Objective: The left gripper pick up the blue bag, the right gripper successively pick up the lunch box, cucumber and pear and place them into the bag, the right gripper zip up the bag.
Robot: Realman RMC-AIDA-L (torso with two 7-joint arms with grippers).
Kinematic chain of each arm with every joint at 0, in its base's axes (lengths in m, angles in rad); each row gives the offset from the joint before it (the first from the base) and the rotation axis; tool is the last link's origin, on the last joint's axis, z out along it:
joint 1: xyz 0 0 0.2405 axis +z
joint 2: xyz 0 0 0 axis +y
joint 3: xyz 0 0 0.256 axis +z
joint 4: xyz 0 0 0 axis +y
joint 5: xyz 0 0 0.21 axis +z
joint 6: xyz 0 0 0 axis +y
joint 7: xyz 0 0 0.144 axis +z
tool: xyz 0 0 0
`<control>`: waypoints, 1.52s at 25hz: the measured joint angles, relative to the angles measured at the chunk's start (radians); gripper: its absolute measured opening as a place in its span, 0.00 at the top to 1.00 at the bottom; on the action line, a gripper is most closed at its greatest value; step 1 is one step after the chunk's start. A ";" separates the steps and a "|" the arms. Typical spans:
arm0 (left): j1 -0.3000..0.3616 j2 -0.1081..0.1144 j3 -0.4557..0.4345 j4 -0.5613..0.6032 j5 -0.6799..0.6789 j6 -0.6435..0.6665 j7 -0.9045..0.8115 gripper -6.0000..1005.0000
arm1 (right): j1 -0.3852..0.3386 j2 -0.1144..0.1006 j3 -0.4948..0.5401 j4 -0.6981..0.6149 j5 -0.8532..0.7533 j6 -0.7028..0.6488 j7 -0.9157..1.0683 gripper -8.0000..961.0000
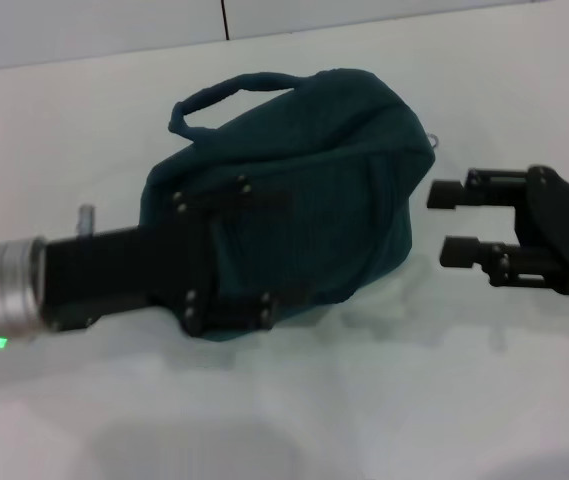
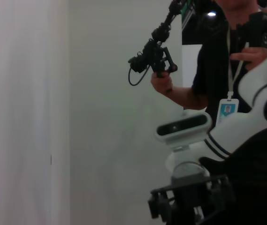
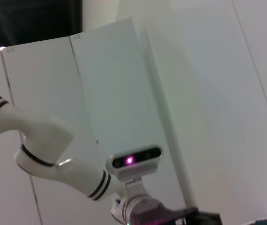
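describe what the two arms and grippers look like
The left gripper is a matte black block with small round screws, on a silver metal wrist cuff with a green light. The right gripper is black with two blocky fingers. In the wrist views the arms are glossy white with black bands.

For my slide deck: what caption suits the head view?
Left gripper over the blue bag on the white table; right gripper open beside it.
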 joint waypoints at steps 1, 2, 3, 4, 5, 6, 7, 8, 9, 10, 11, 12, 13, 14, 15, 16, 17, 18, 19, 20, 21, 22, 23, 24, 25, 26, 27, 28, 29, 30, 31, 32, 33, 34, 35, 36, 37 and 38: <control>0.013 0.000 -0.001 0.000 0.002 0.004 0.004 0.14 | 0.007 0.000 0.000 0.000 0.000 0.001 0.004 0.38; 0.029 -0.003 -0.003 0.000 -0.010 0.006 0.012 0.14 | 0.016 0.001 0.000 0.000 0.000 0.006 0.007 0.38; 0.049 -0.007 -0.003 0.000 -0.029 0.007 0.027 0.14 | 0.024 0.004 0.000 0.000 -0.001 0.012 0.007 0.38; 0.064 -0.010 -0.004 0.000 -0.044 0.007 0.042 0.14 | 0.028 0.008 0.000 -0.001 -0.001 0.020 0.006 0.38; 0.077 -0.014 -0.004 0.000 -0.061 0.007 0.056 0.14 | 0.031 0.009 0.000 -0.001 -0.001 0.024 0.005 0.38; 0.096 -0.017 -0.003 0.000 -0.076 0.007 0.064 0.14 | 0.036 0.013 0.000 -0.004 -0.002 0.034 0.003 0.38; 0.096 -0.017 -0.003 0.000 -0.076 0.007 0.064 0.14 | 0.039 0.016 -0.001 -0.009 -0.006 0.043 0.002 0.38; 0.103 -0.018 -0.003 0.000 -0.078 0.007 0.063 0.14 | 0.042 0.019 -0.001 -0.016 -0.013 0.053 0.002 0.38; 0.110 -0.018 -0.003 0.000 -0.079 0.007 0.059 0.14 | 0.043 0.021 -0.001 -0.023 -0.019 0.059 0.002 0.38; 0.115 -0.018 -0.004 0.000 -0.079 0.007 0.059 0.14 | 0.044 0.023 0.000 -0.033 -0.028 0.069 0.002 0.38; 0.124 -0.018 -0.006 0.000 -0.091 0.007 0.060 0.14 | 0.044 0.025 0.001 -0.040 -0.031 0.078 0.002 0.38; 0.124 -0.018 -0.006 0.000 -0.091 0.007 0.060 0.14 | 0.041 0.027 0.008 -0.045 -0.032 0.085 0.002 0.38; 0.127 -0.018 -0.005 0.000 -0.098 0.007 0.061 0.14 | 0.038 0.030 0.017 -0.051 -0.035 0.096 0.002 0.38; 0.130 -0.018 -0.003 0.000 -0.105 0.005 0.062 0.14 | 0.036 0.034 0.025 -0.053 -0.037 0.105 0.002 0.38; 0.131 -0.017 -0.002 -0.002 -0.105 0.002 0.060 0.14 | 0.035 0.038 0.031 -0.053 -0.043 0.114 0.002 0.38; 0.131 -0.017 -0.001 -0.006 -0.103 -0.001 0.059 0.14 | 0.034 0.041 0.035 -0.053 -0.050 0.123 0.002 0.38; 0.129 -0.017 -0.001 -0.019 -0.094 -0.006 0.056 0.14 | 0.034 0.042 0.036 -0.053 -0.060 0.131 0.002 0.38; 0.126 -0.019 0.000 -0.033 -0.088 -0.008 0.052 0.14 | 0.034 0.042 0.036 -0.054 -0.074 0.138 0.004 0.38; 0.124 -0.020 0.000 -0.044 -0.084 -0.008 0.048 0.14 | 0.034 0.040 0.037 -0.054 -0.088 0.144 0.006 0.38; 0.119 -0.019 0.000 -0.059 -0.079 -0.008 0.037 0.14 | 0.035 0.036 0.038 -0.057 -0.100 0.146 0.011 0.38; 0.115 -0.016 0.000 -0.068 -0.075 -0.008 0.024 0.14 | 0.038 0.030 0.039 -0.061 -0.113 0.149 0.020 0.38; 0.108 -0.010 0.000 -0.080 -0.072 -0.006 0.004 0.14 | 0.041 0.024 0.039 -0.069 -0.120 0.150 0.035 0.38; 0.099 -0.003 0.000 -0.094 -0.067 -0.004 -0.017 0.14 | 0.045 0.015 0.039 -0.086 -0.131 0.154 0.062 0.38; 0.092 0.002 0.000 -0.103 -0.061 -0.001 -0.031 0.14 | 0.048 0.007 0.040 -0.102 -0.137 0.158 0.085 0.38; 0.081 0.007 0.000 -0.116 -0.052 0.004 -0.047 0.14 | 0.054 -0.004 0.043 -0.140 -0.163 0.171 0.130 0.38; 0.071 0.012 0.001 -0.127 -0.039 0.014 -0.058 0.14 | 0.056 -0.007 0.045 -0.155 -0.175 0.176 0.147 0.38; 0.064 0.015 0.001 -0.136 -0.030 0.020 -0.063 0.14 | 0.057 -0.009 0.054 -0.179 -0.199 0.182 0.168 0.38; 0.059 0.017 0.001 -0.144 -0.020 0.026 -0.067 0.14 | 0.058 -0.009 0.068 -0.201 -0.224 0.187 0.186 0.38; 0.053 0.018 0.001 -0.154 -0.011 0.029 -0.067 0.14 | 0.058 -0.002 0.095 -0.225 -0.261 0.190 0.203 0.38; 0.048 0.016 0.001 -0.163 -0.006 0.029 -0.065 0.14 | 0.057 0.008 0.127 -0.247 -0.299 0.193 0.212 0.38; 0.043 0.012 0.001 -0.173 -0.002 0.029 -0.062 0.14 | 0.054 0.018 0.155 -0.265 -0.332 0.196 0.220 0.38; 0.038 0.008 0.001 -0.183 0.001 0.029 -0.059 0.14 | 0.049 0.030 0.189 -0.286 -0.375 0.198 0.230 0.38; 0.032 0.004 0.001 -0.195 0.006 0.029 -0.056 0.14 | 0.046 0.038 0.209 -0.301 -0.402 0.199 0.239 0.38; 0.028 0.002 0.001 -0.202 0.010 0.030 -0.055 0.14 | 0.037 0.055 0.250 -0.336 -0.460 0.201 0.261 0.38; 0.023 0.000 0.001 -0.209 0.015 0.031 -0.053 0.14 | 0.033 0.065 0.275 -0.358 -0.494 0.201 0.275 0.38; 0.021 0.000 0.000 -0.211 0.017 0.031 -0.053 0.14 | 0.028 0.075 0.297 -0.377 -0.526 0.200 0.287 0.38; 0.017 0.000 0.000 -0.216 0.021 0.031 -0.053 0.14 | 0.023 0.083 0.316 -0.395 -0.549 0.199 0.296 0.38; 0.017 0.000 0.000 -0.216 0.021 0.031 -0.053 0.14 | 0.019 0.091 0.336 -0.417 -0.579 0.198 0.306 0.38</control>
